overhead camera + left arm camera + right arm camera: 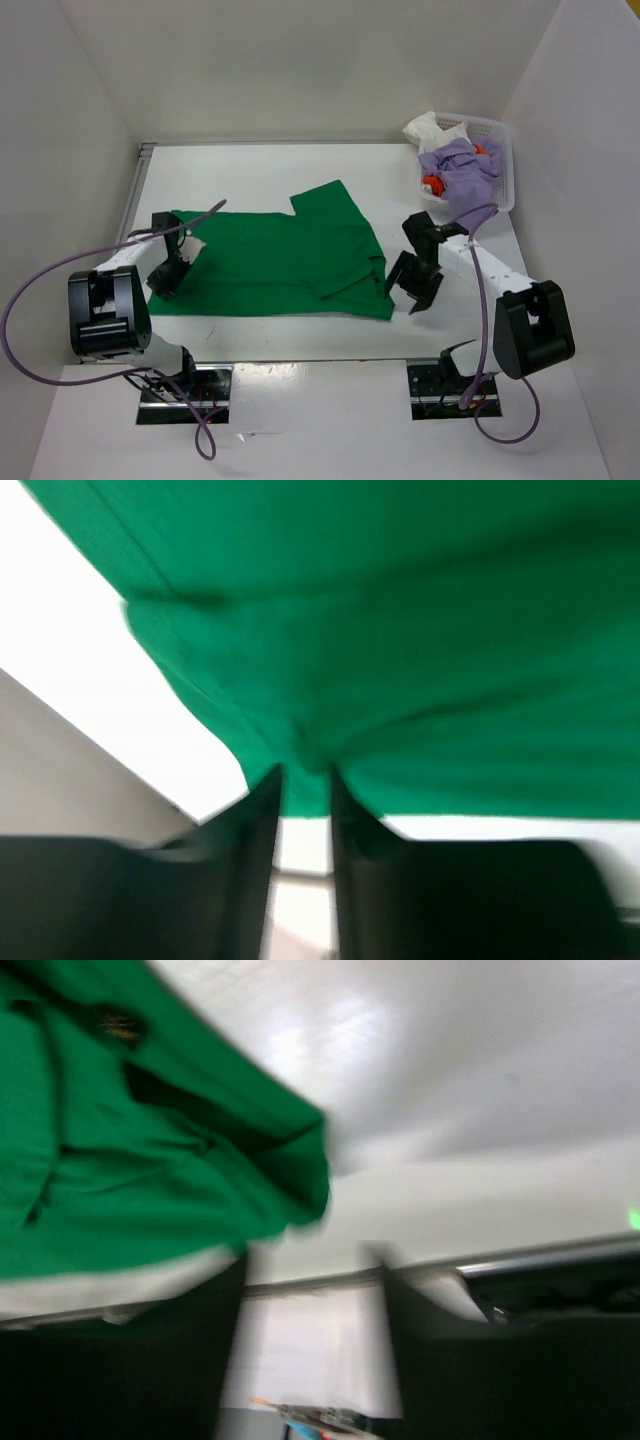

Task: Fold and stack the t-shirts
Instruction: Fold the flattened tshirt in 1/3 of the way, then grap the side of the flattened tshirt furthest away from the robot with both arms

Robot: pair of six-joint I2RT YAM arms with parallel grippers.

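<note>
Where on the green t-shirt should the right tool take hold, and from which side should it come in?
Probably the near right corner of the green t-shirt, approached from the right over the table. Most of the shirt lies flat, but that edge is rumpled and slightly raised, giving the open right tool cloth to pinch, and the tool sits just beside it.

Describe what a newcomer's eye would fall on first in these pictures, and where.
A bright green t-shirt lies spread across the middle of the white table. At the far right, a white mesh basket holds a lavender t-shirt, a white t-shirt and an orange-red t-shirt. The left end effector and right end effector flank its side edges.
</note>
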